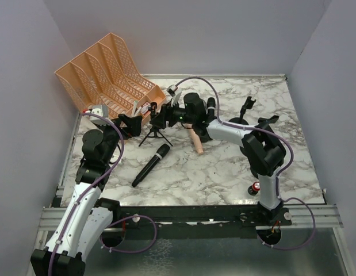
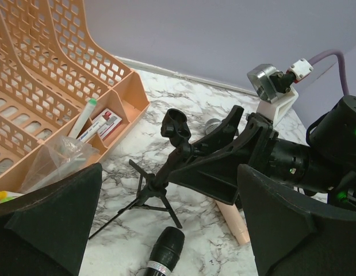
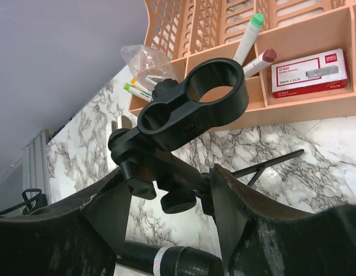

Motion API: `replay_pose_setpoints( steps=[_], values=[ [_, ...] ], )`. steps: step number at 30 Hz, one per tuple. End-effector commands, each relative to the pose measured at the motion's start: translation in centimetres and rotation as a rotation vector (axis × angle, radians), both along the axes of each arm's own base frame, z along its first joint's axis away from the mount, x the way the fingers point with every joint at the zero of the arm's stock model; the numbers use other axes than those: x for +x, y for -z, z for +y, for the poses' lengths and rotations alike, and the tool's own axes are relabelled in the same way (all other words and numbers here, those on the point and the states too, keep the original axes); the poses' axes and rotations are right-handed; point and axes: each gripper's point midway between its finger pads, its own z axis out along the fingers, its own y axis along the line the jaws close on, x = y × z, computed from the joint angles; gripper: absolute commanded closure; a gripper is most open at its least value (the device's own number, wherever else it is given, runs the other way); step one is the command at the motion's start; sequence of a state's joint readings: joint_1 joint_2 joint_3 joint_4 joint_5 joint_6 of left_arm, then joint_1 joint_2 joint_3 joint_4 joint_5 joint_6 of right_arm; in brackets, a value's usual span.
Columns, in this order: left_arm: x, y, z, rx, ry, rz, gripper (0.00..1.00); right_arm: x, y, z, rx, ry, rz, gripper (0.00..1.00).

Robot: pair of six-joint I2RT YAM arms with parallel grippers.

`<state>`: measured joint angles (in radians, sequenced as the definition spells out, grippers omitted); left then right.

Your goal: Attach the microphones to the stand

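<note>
Top view: the organizer [image 1: 106, 72] is sitting at the worktop's [image 1: 224, 172] 10 o'clock, the stand [image 1: 155, 135] at its 5, a black microphone [image 1: 150, 165] lying at the stand's 6.

Left wrist: the left gripper [image 2: 169, 172] is gaping empty; a marker [image 2: 84, 118] and a box [image 2: 104, 123] are resting in separate organizer compartments.

Right wrist: the right gripper [image 3: 169, 187] is straddling the stand; whether it is clamping, I cannot tell.

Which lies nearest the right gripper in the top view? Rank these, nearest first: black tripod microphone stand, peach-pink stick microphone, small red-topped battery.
From the right gripper:
1. Black tripod microphone stand: between its fingers, at the table's far left.
2. Peach-pink stick microphone: lying on the marble, mid-table.
3. Small red-topped battery: at the near edge, by the right arm's base.
</note>
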<state>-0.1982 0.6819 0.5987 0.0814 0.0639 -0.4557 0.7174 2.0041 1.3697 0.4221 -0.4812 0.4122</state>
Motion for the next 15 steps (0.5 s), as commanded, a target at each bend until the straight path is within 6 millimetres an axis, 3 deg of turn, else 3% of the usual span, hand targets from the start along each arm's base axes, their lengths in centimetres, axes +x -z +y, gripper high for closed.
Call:
replay_pose_setpoints(
  steps=[1, 8, 15],
  values=[
    [-0.1, -0.2, -0.3, -0.009, 0.019, -0.014, 0.01, 0.1, -0.6, 1.5, 0.014, -0.041, -0.118, 0.43],
    [-0.1, -0.1, -0.1, -0.01, 0.009, -0.018, 0.01, 1.5, -1.2, 2.1, -0.003, -0.003, -0.277, 0.61],
    [-0.1, 0.0, -0.1, -0.005, 0.01, -0.018, 0.01, 2.6, -3.6, 1.8, 0.013, 0.054, -0.409, 0.73]
  ],
)
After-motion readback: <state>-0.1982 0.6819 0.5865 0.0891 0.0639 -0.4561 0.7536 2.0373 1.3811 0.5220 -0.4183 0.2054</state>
